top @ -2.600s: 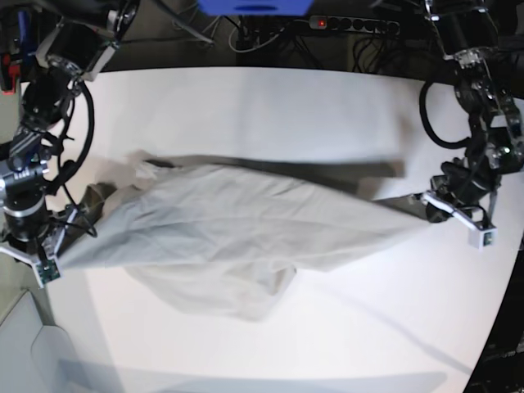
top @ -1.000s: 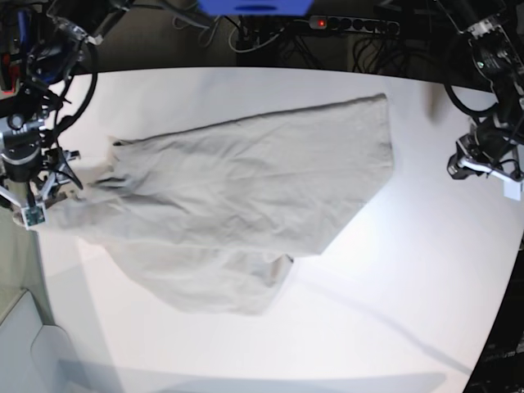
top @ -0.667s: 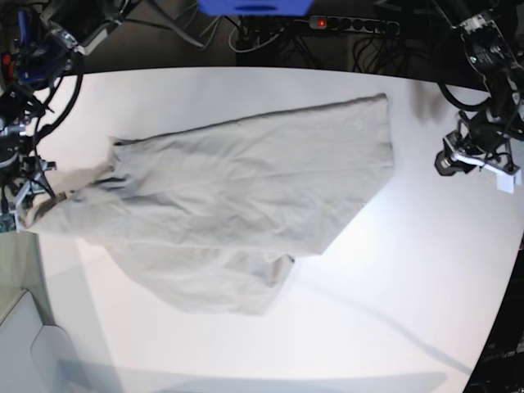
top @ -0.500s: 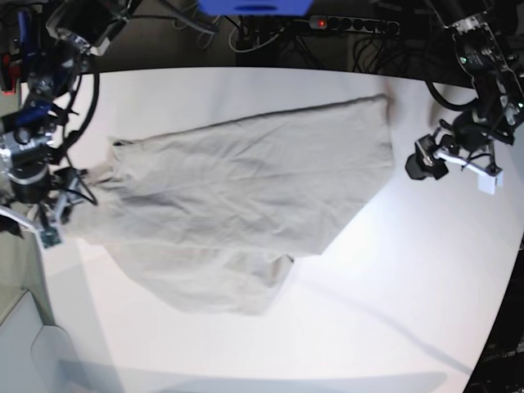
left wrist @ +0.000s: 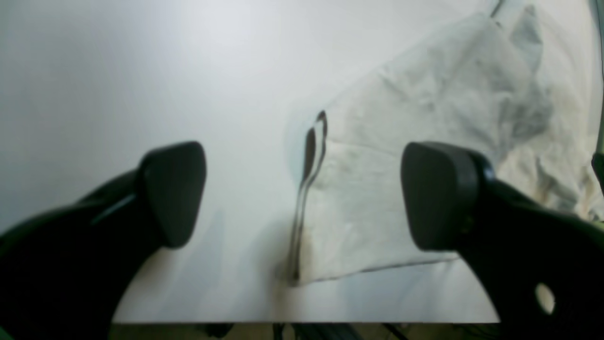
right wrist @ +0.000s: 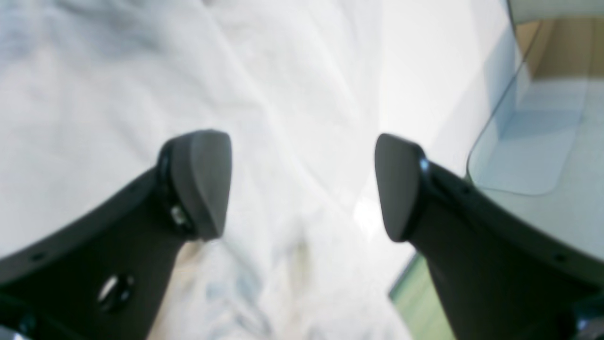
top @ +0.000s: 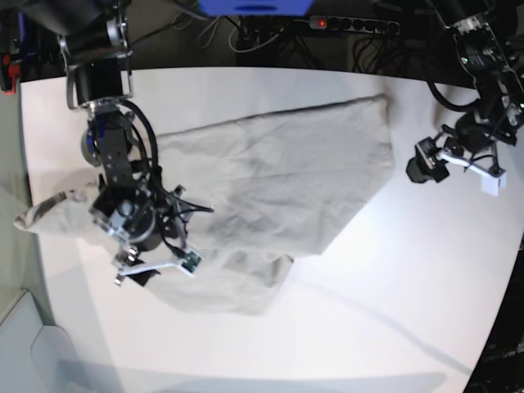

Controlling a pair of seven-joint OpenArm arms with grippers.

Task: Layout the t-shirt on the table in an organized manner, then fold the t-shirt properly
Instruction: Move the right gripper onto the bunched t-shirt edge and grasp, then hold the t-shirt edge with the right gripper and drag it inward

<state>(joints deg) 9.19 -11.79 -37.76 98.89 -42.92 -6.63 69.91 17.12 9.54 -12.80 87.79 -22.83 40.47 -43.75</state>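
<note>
The beige t-shirt [top: 270,180] lies spread and wrinkled across the white table [top: 393,311], one end reaching the table's left edge. My right gripper [top: 143,270] hangs over the shirt's front left part; the right wrist view shows this gripper [right wrist: 302,189] open, with only blurred fabric [right wrist: 141,85] under its fingers. My left gripper [top: 417,168] hovers over bare table just right of the shirt's right edge. In the left wrist view it [left wrist: 306,193] is open and empty, with a shirt corner [left wrist: 377,189] lying flat on the table beyond it.
A power strip [top: 352,24] and cables run along the dark back edge, beside a blue object [top: 254,6]. The table's edge and a clear floor mat [right wrist: 528,141] show to the right in the right wrist view.
My right arm has swung from the table's left edge in over the shirt's front left part. My left gripper has let go of the shirt's right end and moved back. The shirt's right end, held up before, now lies flat and spread toward the back right.
</note>
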